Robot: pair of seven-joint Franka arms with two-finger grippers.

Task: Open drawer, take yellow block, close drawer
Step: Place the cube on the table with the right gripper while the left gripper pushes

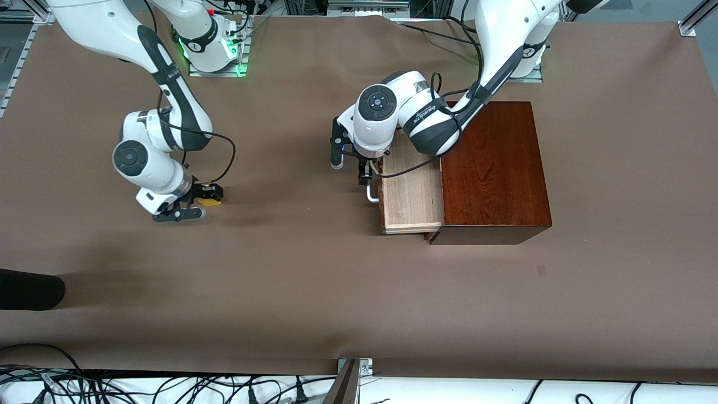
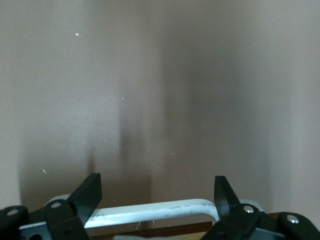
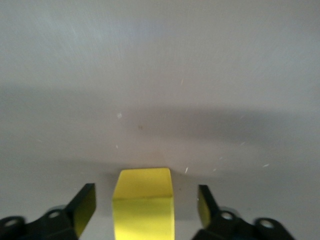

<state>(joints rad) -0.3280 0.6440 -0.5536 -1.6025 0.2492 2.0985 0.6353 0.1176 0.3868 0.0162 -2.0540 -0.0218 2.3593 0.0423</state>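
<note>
The drawer [image 1: 412, 191] stands pulled out of the dark reddish-brown wooden box [image 1: 493, 168], its pale inside showing. My left gripper [image 1: 364, 177] is at the drawer's white handle [image 1: 372, 193]. In the left wrist view the gripper [image 2: 156, 187] is open, and the handle [image 2: 150, 212] lies between its spread fingers. The yellow block [image 1: 208, 201] rests on the table toward the right arm's end. My right gripper [image 1: 196, 203] is down around it. In the right wrist view this gripper [image 3: 145, 192] is open, with a gap on each side of the yellow block [image 3: 144, 202].
A brown cloth [image 1: 314, 280] covers the table. A black object [image 1: 28, 289] lies at the table's edge at the right arm's end, nearer to the front camera than the block. Cables run along the front edge.
</note>
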